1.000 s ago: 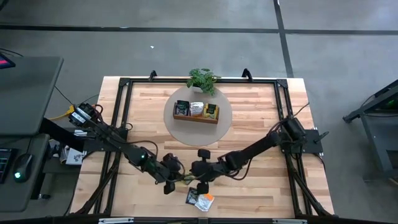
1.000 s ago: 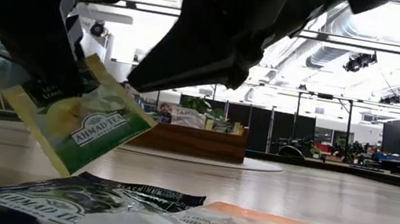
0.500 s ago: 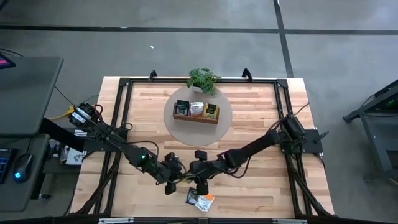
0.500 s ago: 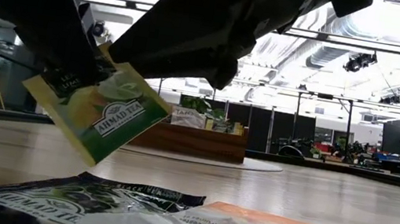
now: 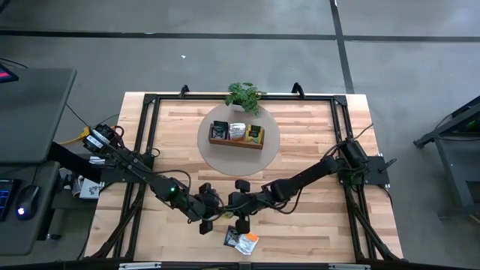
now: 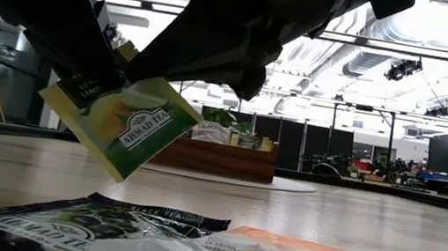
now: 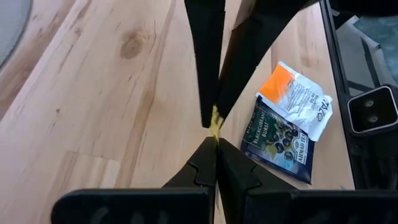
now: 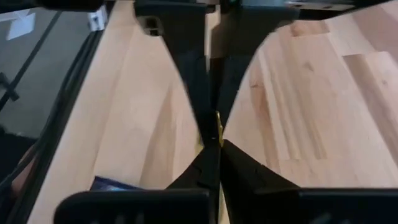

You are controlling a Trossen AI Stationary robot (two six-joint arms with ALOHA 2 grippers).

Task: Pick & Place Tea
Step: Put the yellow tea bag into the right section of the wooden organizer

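pile: dark blue-black sachet and orange-and-white sachet lie flat at the near table edge, overlapping, untouched.
held item: yellow-green square tea sachet, tilted, in the air just beyond the pile, clear of the wood.
left gripper: fingers pressed together on the sachet's edge.
right gripper: tip to tip with the left, fingers pinched on the same sachet edge; looks like a handover.
step advice: confirm one grip is firm before the other lets go; release slowly, no twist, sachet is thin and could slip.
target: brown three-compartment wooden tray on the round grey mat, far centre, sachets already in it.
next: lift, carry clear over the tray wall.
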